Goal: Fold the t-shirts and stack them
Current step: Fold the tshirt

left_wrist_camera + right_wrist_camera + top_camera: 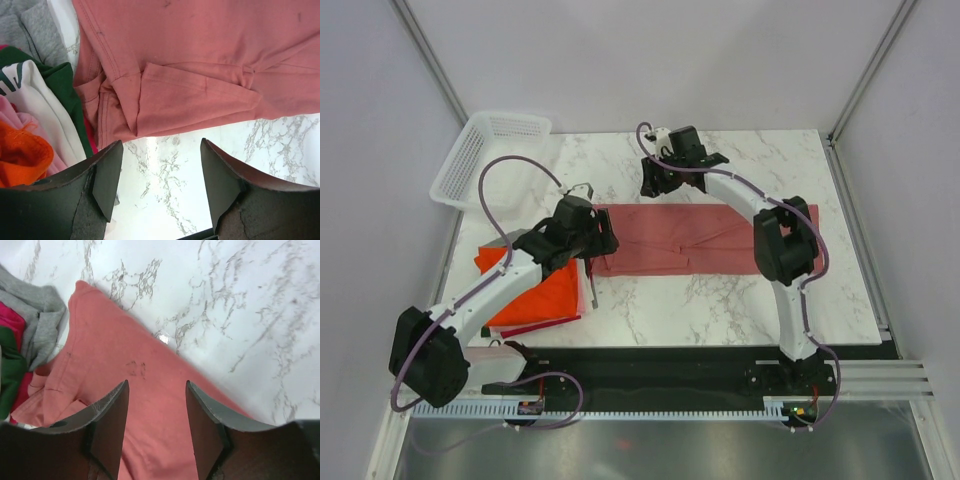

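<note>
A dusty pinkish-red t-shirt (690, 238) lies flat as a folded band across the middle of the marble table; it also shows in the left wrist view (200, 65) and the right wrist view (115, 375). A stack of folded tees, orange-red on top (535, 290), sits at the left, with grey (35, 25), white and green, and pink layers showing. My left gripper (592, 243) is open and empty over the shirt's left end (160, 187). My right gripper (658, 182) is open and empty above the shirt's far edge (156, 425).
A white plastic mesh basket (485, 155) stands at the far left corner. Bare marble table (740, 300) lies in front of the shirt and at the far right. Grey walls and metal frame posts enclose the table.
</note>
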Tool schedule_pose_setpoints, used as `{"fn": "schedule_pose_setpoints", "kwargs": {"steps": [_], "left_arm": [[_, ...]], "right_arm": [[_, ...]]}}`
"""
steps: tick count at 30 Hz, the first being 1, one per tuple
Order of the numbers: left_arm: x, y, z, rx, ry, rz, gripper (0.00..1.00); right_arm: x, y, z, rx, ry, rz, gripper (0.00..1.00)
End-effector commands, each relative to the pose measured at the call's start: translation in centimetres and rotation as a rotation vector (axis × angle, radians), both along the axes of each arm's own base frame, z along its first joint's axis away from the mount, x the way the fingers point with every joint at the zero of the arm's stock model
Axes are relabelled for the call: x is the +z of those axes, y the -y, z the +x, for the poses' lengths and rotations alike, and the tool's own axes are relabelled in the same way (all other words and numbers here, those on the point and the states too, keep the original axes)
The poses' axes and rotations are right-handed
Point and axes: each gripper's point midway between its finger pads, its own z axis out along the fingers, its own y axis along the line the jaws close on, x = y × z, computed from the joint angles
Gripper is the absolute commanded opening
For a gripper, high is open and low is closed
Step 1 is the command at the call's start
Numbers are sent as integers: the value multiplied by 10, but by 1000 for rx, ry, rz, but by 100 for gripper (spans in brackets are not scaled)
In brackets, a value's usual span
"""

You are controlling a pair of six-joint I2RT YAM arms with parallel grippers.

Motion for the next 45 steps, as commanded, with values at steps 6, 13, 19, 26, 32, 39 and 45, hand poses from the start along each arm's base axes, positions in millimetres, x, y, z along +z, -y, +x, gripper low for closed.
{"fn": "schedule_pose_setpoints", "kwargs": {"steps": [6,13,19,26,32,39,45], "left_arm": [[18,-6,1,35,60,-40,71],[12,-2,0,26,43,-58,71],[10,1,1,17,38,-61,70],[3,5,1,4,23,-75,70],[-2,7,5,2,22,-69,70],[-9,10,10,-11,18,-56,69],[-18,8,12,-15,-1,-39,69]], "right_arm": [[-30,-32,11,244,-70,30,61],[-55,-41,7,323,-137,38,63],[-73,-39,1,354,-176,19,58],[-77,-36,3,354,-167,-10,30],[-76,-20,45,203,-94,-70,0],[-45,74,166,-318,50,98,0],[-20,211,229,-750,155,173,20]]}}
